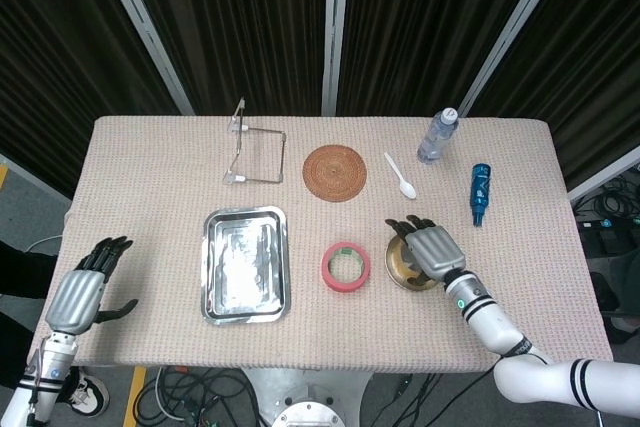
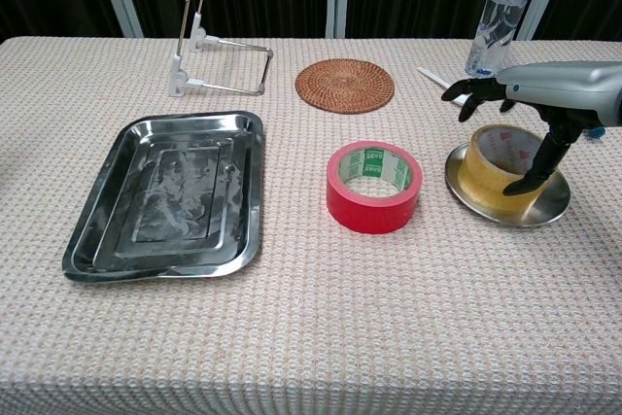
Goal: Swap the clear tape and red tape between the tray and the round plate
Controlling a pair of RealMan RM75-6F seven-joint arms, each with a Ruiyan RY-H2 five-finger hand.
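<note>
Nearest the robot, the left hand (image 1: 78, 294) hovers over the table's near-left corner, fingers apart and holding nothing. On the woven tablecloth (image 2: 311, 337), the rectangular steel tray (image 2: 243, 191) lies at near left with nothing in it. Just right of it the red tape (image 2: 374, 187) lies flat on the cloth, between the tray and the round plate (image 2: 544, 209), apart from both. The clear tape (image 2: 501, 170) sits flat inside the round plate. The right hand (image 2: 530, 104) hovers over this roll, fingers spread and pointing left, thumb reaching down against the roll's right side; whether it presses the roll cannot be told. Farther back stand a wire rack (image 2: 209, 55) at left, a round woven coaster (image 2: 345, 85) at centre, a white plastic spoon (image 1: 401, 176), a water bottle (image 2: 498, 12), and a blue bottle (image 1: 481, 192) lying at far right.
</note>
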